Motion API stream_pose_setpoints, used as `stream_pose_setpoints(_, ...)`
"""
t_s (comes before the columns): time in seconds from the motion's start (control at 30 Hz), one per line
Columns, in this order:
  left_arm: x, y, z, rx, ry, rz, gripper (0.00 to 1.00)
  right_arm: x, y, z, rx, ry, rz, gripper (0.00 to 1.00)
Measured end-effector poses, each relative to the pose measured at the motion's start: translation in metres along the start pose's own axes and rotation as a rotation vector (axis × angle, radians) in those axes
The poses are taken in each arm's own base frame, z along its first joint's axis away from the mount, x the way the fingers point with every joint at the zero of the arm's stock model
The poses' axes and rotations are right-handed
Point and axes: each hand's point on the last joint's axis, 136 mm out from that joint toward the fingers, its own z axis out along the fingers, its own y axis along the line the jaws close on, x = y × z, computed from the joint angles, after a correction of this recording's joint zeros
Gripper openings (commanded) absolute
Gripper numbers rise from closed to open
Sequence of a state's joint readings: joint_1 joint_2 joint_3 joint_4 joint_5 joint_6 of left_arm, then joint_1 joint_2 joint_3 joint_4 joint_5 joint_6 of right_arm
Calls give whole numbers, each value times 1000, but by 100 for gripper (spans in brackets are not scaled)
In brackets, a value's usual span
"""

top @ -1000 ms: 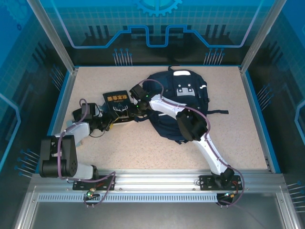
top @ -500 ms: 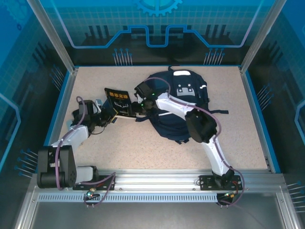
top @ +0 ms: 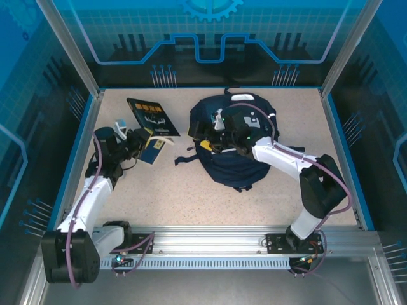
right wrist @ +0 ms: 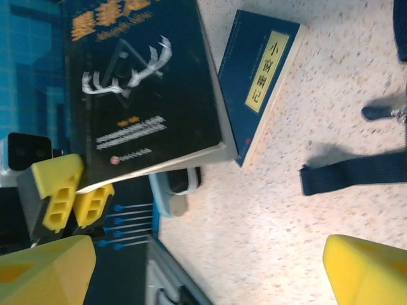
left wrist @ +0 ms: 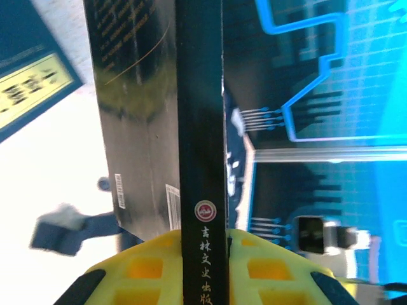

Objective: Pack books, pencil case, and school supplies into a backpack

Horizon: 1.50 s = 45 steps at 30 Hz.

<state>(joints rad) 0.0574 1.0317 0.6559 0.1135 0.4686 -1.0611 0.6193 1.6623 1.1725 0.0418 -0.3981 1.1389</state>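
Over the table's [top: 191, 190] far-left part, overhead cam: my left claw [top: 141, 135] pinches the black book [top: 152, 116] by its near edge, book lifted & tilted, well apart from the backpack [top: 245, 164]. Blue book [top: 152, 150] lies on the table just beside it. My right claw [top: 202, 135] hangs over the backpack's left side, jaws spread, nothing in them. Can't tell from here if the bag's mouth is open

Left wrist cam: black spine runs straight up b/w my yellow pads [left wrist: 143, 270], both pressed on the covers, grip at one end only. Thick paperback on a long lever, so I reckon it may droop or pivot if swung fast

Right wrist cam: same black book seen cover-on w/ pale antler drawing, left claw clamped near its corner. Blue book w/ yellow label sits flat next to it. A dark strap [right wrist: 356, 175] trails on the table nearby. My own right pads sit wide apart at the frame's bottom corners

How I'd do this step: firm squeeze, slow carry toward the bag, spine leading. Right claw should lift the bag's edge & hold the mouth open first. Mind the strap doesn't snag. Let go only once most of the book is inside
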Motion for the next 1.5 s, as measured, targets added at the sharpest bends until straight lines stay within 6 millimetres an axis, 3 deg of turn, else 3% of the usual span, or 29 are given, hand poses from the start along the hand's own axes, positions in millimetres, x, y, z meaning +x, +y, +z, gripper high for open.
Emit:
stream_pose_setpoints(0.23, 26, -64, 16, 159, -4, -37, 10, -5, 33, -14, -186, -51, 129, 100)
stream_pose_setpoints(0.37, 47, -84, 37, 208, 11, -56, 10, -11, 48, -32, -273, -108, 184, 100)
stream_pose_setpoints(0.6, 77, -95, 76, 220, 20, -65, 9, -28, 42, -52, -328, -235, 298, 100)
stream_pose_setpoints(0.83, 92, -102, 95, 246, 24, -80, 9, -48, 43, -61, -379, -312, 371, 100)
stream_pose_setpoints(0.97, 96, -104, 100, 252, 29, -80, 9, -57, 43, -53, -397, -326, 397, 100)
stream_pose_setpoints(1.17, 97, -107, 99, 263, 27, -80, 9, -71, 33, -35, -395, -344, 436, 83)
stream_pose_setpoints(1.5, 95, -106, 99, 258, 18, -81, 8, -92, 26, -46, -413, -409, 434, 63)
